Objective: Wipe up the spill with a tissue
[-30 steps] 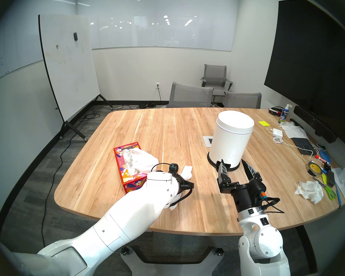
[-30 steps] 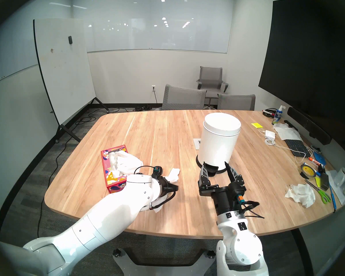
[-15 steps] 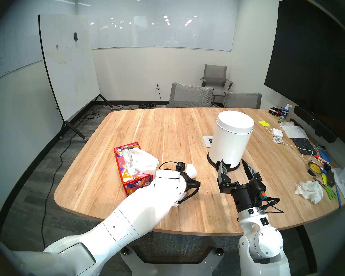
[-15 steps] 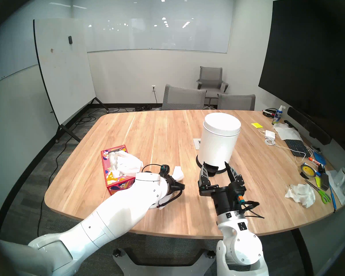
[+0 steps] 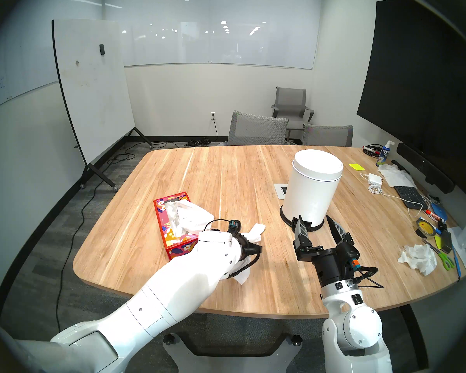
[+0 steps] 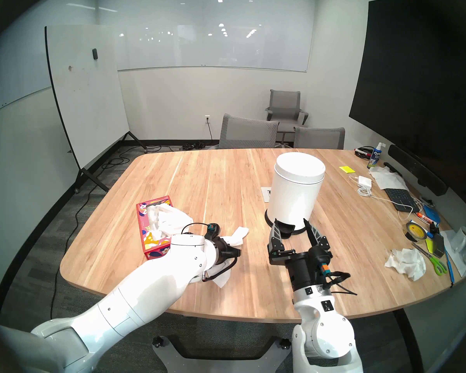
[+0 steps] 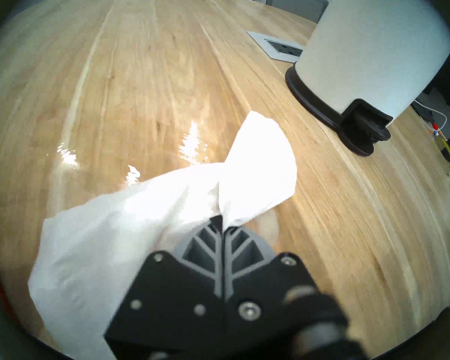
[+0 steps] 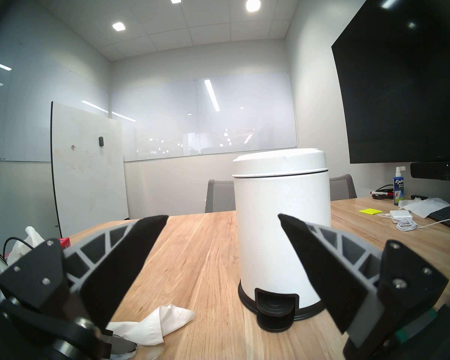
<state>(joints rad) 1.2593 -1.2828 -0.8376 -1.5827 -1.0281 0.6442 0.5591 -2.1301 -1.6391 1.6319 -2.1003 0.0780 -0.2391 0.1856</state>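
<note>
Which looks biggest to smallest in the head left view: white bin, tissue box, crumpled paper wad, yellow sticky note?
1. White bin
2. Tissue box, though it sits nearer the camera and the arm hides part of it
3. Crumpled paper wad
4. Yellow sticky note

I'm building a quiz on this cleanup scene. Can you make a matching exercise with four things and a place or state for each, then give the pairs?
Things:
1. tissue
2. left gripper
3. right gripper
4. bin

States:
A. open, holding nothing
B. upright on the table, lid down
C. pinched, trailing on the wet wood
D. shut on paper

Pairs: 1-C, 2-D, 3-A, 4-B
</note>
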